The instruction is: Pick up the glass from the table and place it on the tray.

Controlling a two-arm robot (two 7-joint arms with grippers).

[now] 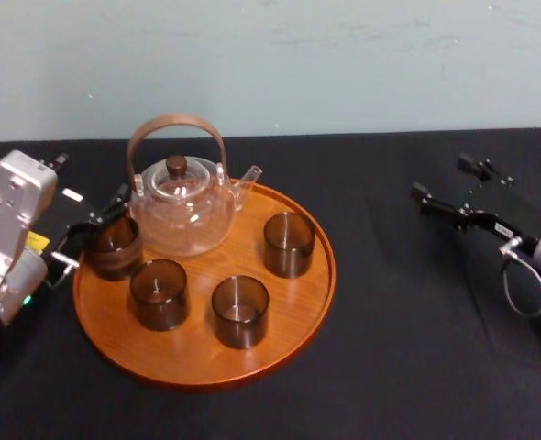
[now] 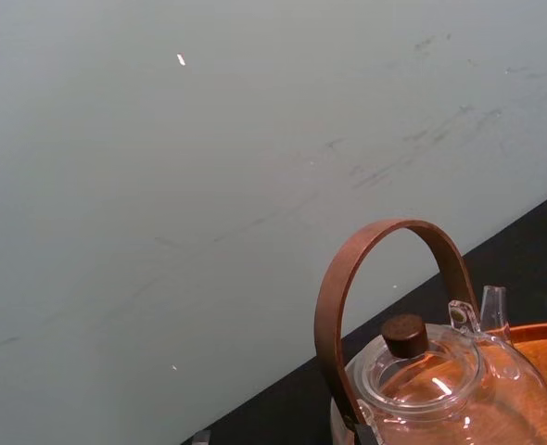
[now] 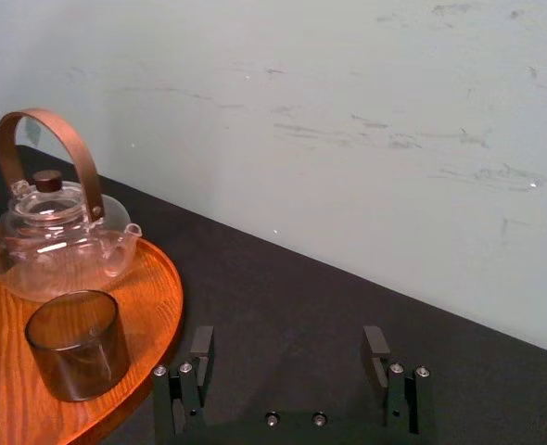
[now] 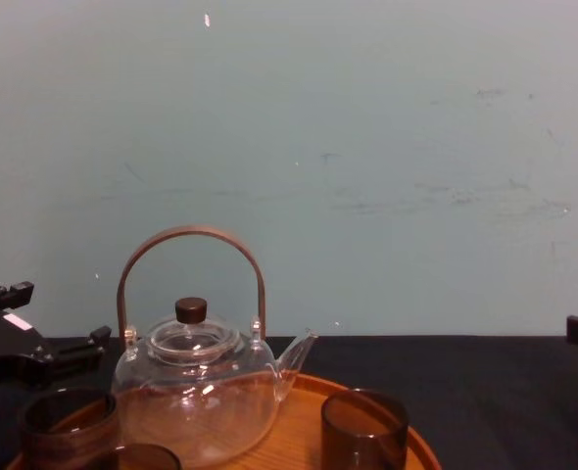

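Glass (image 1: 115, 247): a short, straight-walled tumbler, smoky brown and translucent. It is at the left margin of the tray (image 1: 293, 316), just inside the low rim and beside the teapot (image 1: 181, 206). Its base is down on the wood.

Left end effector (image 1: 89, 234): right at the glass, reaching in over the rim from the left. It is open, not clamped on the glass.

Judgement: the placing step is done. The edge spot is probably used because the other glasses (image 1: 239, 312) fill the front and right of the tray.

Materials:
- Tray: round, glossy orange-brown wood.
- Teapot: clear glass with a bent wooden handle and a dark knob.
- Desk (image 1: 417, 348): matte black cloth.

Right end effector (image 3: 287, 348): moving, well apart on the right, jaws wide and empty.
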